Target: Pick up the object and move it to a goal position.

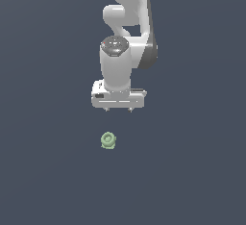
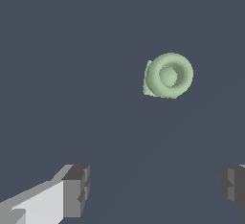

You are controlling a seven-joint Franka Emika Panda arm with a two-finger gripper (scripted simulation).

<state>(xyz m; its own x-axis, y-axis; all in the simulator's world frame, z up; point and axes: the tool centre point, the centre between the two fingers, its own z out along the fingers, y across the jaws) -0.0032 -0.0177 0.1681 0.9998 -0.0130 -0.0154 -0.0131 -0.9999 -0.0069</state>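
While the upper part of the white arm (image 1: 126, 22) is cut off by the top edge of the exterior view, its wrist and the gripper (image 1: 118, 109) are seen complete, hanging over the plain dark grey floor (image 1: 48, 171). In that view only two very short tips are seen under the wide white gripper body, so the length of the fingers cannot be judged from there. In the wrist view the fingers are also only partly shown: one dark grey pad (image 2: 76, 189) with its white mount is cut by the picture edge, and of the other pad (image 2: 234, 185) only a small piece is seen at the opposite edge. A wide stretch of bare floor is seen between the two pads, so the jaws are spread far apart, and nothing is held or touched by them. The object (image 1: 108, 140), a small pale green rounded piece with a ring-shaped top, is lying on the floor nearer to the exterior camera than the gripper and slightly toward the exterior view's left of it, clearly apart from it. In the wrist view the object (image 2: 168, 75) is seen from above, with its ring facing the camera, and it is not between the pads. Its lower part is hidden under the ring, so its shape there cannot be made out.
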